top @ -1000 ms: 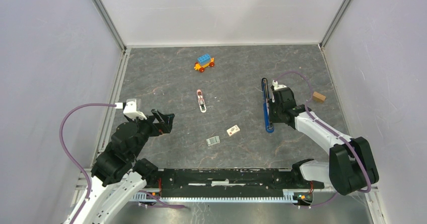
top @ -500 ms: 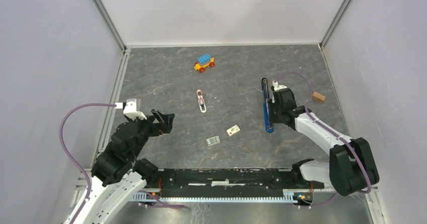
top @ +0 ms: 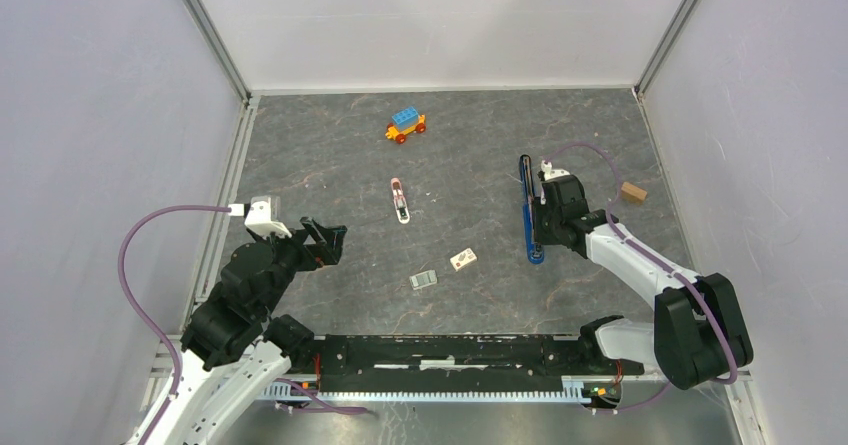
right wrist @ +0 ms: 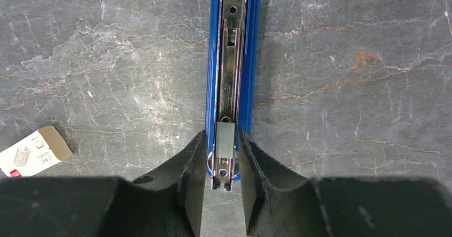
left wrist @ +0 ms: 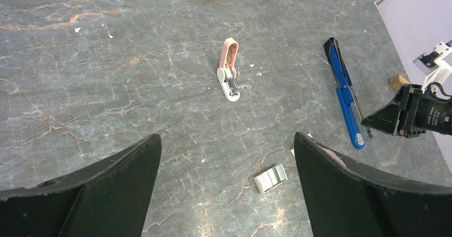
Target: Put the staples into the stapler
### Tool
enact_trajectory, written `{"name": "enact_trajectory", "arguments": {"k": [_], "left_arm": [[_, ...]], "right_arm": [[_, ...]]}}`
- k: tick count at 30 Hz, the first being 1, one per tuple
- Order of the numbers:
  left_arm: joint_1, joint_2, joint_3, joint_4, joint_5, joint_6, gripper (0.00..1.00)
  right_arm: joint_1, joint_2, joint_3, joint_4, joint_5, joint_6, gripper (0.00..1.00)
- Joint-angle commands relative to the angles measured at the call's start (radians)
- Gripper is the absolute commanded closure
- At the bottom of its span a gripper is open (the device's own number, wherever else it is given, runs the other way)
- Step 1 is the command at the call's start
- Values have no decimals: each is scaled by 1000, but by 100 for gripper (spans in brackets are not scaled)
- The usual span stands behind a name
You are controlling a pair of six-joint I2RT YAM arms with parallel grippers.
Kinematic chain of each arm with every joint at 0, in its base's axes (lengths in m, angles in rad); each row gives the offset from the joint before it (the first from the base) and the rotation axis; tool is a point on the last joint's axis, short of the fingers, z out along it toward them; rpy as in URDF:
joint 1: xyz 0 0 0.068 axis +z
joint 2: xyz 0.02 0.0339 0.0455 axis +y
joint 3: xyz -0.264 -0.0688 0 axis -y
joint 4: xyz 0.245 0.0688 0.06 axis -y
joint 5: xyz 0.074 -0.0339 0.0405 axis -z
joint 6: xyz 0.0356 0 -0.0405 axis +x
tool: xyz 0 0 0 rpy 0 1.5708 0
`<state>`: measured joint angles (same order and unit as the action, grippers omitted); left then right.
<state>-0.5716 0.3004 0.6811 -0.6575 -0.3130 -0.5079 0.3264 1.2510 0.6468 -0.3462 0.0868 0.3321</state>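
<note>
Straddling near end of stapler (right wrist: 232,61), right gripper (right wrist: 222,137): jaws narrow, squeezing or just clear, cannot tell. Stapler lies opened flat, right of centre. Left gripper (left wrist: 226,138) spread wide, empty, well apart. Nothing shifted over last second: likely pause. Staples (left wrist: 270,177) lie loose between arms; loading looks unfinished.

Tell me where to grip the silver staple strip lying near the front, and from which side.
Pinch the silver staple strip across its narrow width, on the two long edges, coming straight down with the open left gripper. It lies flat and low with nothing touching it, so probably only a top-down grasp fits.
</note>
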Motion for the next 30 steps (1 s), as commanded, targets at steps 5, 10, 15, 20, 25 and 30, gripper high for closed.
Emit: {"name": "enact_trajectory", "arguments": {"k": [5, 10, 15, 20, 25, 30], "left_arm": [[-1, -3, 2, 9, -9, 40, 0], [-2, 0, 3, 10, -9, 40, 0], [-2, 8, 2, 11, -6, 40, 0], [-2, 46, -14, 24, 24, 30, 0], [-1, 200, 12, -6, 48, -17, 0], [-1, 331, -25, 100, 242, -47, 0]], "right_arm": [[-2, 6, 45, -20, 14, -7, 64], [-3, 1, 70, -28, 16, -13, 63], [-4, 5, 122, -39, 13, -13, 57], [0, -2, 132, -19, -55, -27, 55], [3, -18, 133, -19, -10, -41, 55], [0, 63, 196, 23, 41, -112, 45]]}}
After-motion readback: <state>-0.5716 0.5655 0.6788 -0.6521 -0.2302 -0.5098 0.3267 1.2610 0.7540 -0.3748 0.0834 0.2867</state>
